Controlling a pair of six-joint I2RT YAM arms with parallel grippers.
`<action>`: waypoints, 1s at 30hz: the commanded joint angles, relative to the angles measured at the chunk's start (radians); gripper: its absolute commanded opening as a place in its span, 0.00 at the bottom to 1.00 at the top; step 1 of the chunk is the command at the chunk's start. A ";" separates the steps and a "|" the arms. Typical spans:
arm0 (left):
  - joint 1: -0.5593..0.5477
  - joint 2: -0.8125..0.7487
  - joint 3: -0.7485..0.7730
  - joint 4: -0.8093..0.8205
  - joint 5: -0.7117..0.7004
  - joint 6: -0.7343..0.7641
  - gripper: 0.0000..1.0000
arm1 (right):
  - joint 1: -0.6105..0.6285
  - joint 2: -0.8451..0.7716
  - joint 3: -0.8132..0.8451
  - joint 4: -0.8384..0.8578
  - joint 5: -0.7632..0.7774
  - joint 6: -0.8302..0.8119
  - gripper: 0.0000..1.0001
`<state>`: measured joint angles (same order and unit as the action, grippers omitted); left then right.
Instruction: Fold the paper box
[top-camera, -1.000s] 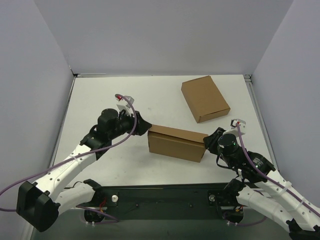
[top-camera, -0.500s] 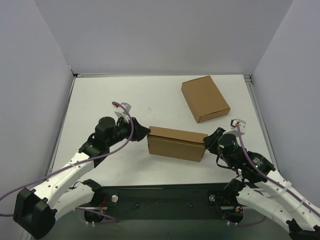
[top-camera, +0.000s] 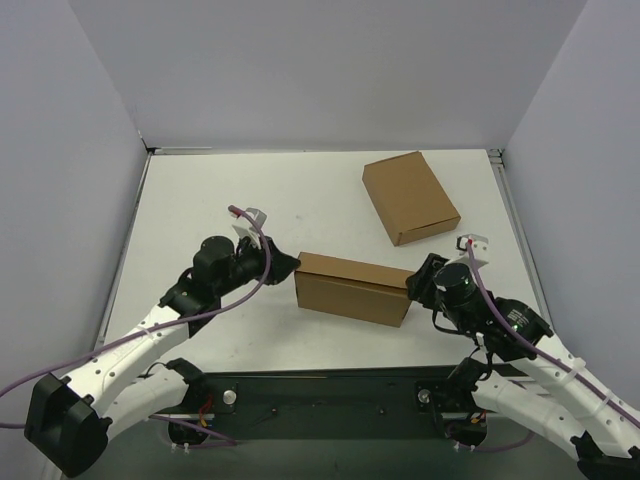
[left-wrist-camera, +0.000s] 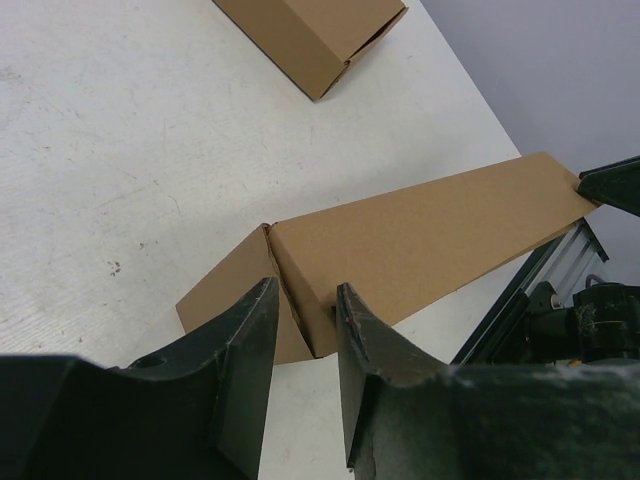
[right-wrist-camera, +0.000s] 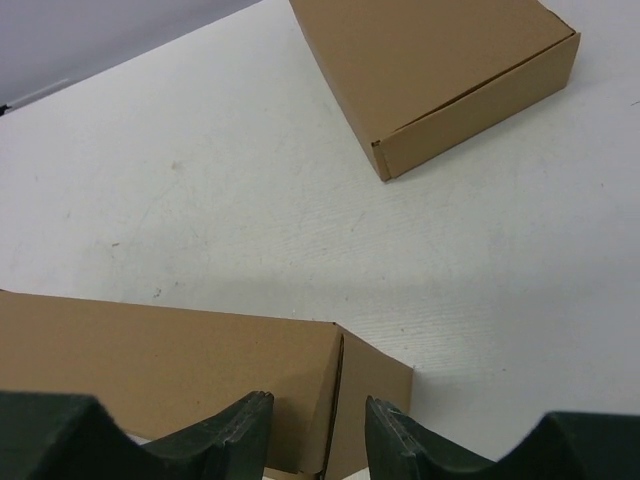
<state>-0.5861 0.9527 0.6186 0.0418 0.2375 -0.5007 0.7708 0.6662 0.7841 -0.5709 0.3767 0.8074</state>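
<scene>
The paper box (top-camera: 352, 288), a long brown kraft cardboard carton, lies on the white table (top-camera: 220, 200) with a gripper at each end. The left gripper (left-wrist-camera: 305, 300) has its jaws parted astride the box's left end corner, where a flap angles outward. I cannot tell whether its pads press the cardboard. The right gripper (right-wrist-camera: 315, 410) has its jaws apart, holding nothing, just off the box's right end seam. The box's long axis runs left to right between the arms, both about equally near. A closed brown cardboard carton (top-camera: 410, 197) sits well beyond the box's right end.
</scene>
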 joint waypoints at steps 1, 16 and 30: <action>-0.021 0.058 -0.057 -0.258 -0.113 0.087 0.38 | -0.013 0.035 0.058 -0.205 0.039 -0.077 0.43; -0.040 0.063 -0.039 -0.276 -0.141 0.100 0.37 | -0.022 -0.048 0.050 -0.250 0.008 -0.042 0.43; -0.052 0.064 -0.030 -0.273 -0.147 0.108 0.36 | -0.024 0.019 0.153 -0.216 0.016 -0.085 0.44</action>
<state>-0.6346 0.9607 0.6308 0.0368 0.1585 -0.4633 0.7521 0.6689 0.9028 -0.7952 0.3775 0.7483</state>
